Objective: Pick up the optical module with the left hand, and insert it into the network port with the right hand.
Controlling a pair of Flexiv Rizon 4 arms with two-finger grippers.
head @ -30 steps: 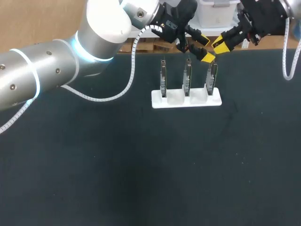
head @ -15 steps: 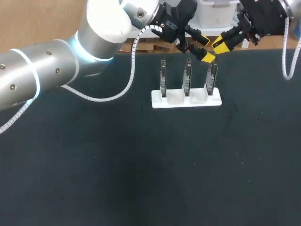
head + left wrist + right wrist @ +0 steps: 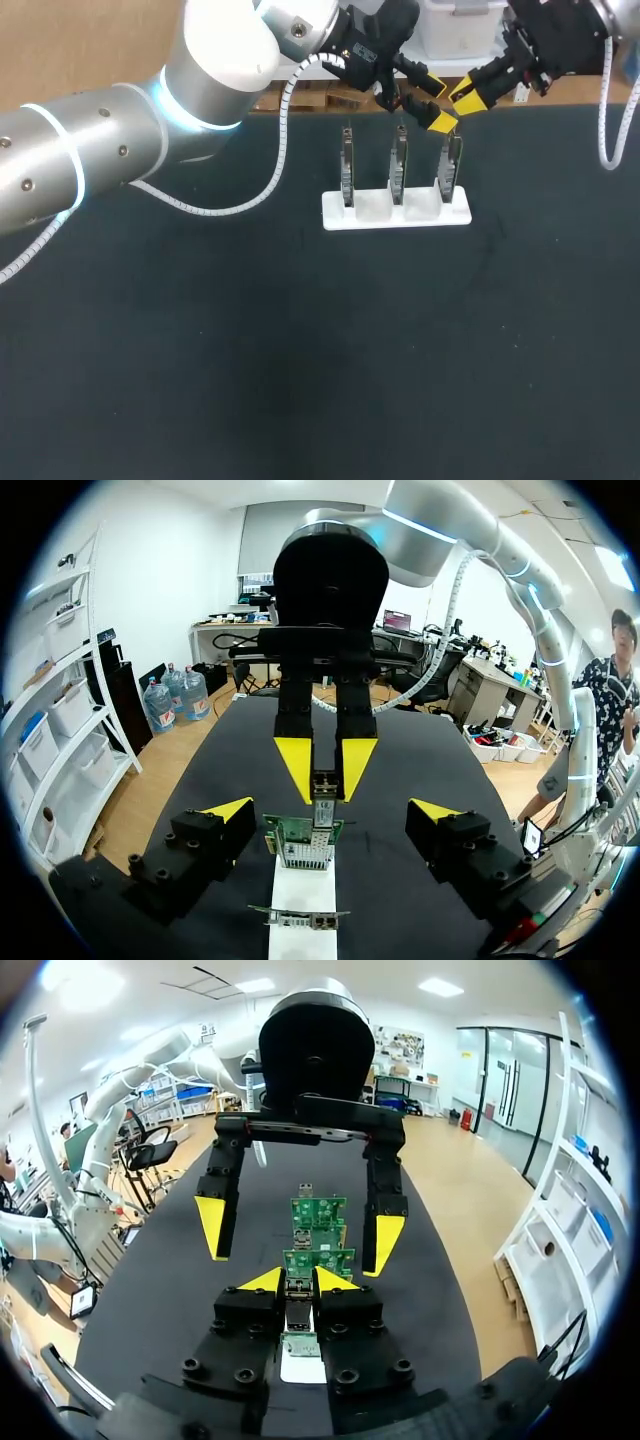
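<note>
The right gripper (image 3: 298, 1282) has its two yellow tips drawn close together, pinching the optical module (image 3: 323, 785) from both sides. The module stands upright between those tips, its lower end meeting the upper edge of a green network card (image 3: 300, 842). How far it sits into the card cannot be told.

The left gripper (image 3: 331, 809) faces the right one from the other side of the same card. Its fingers are spread wide, one on each side of the card, and hold nothing. In the right wrist view its yellow tips hang on either side of the row of cards, well apart from one another.

The card under the module is the end one of three that stand upright in a white holder (image 3: 395, 213). It is the one nearest the right gripper, with the middle card (image 3: 399, 160) and the far card (image 3: 347, 165) lined up beside it. The holder rests on the dark table (image 3: 300, 350), close to its far edge.

The right arm (image 3: 560, 35) comes in from the upper right corner of the head view. The left arm (image 3: 120, 140) comes in from the left and reaches across above the holder, so both grippers meet over that end card.
</note>
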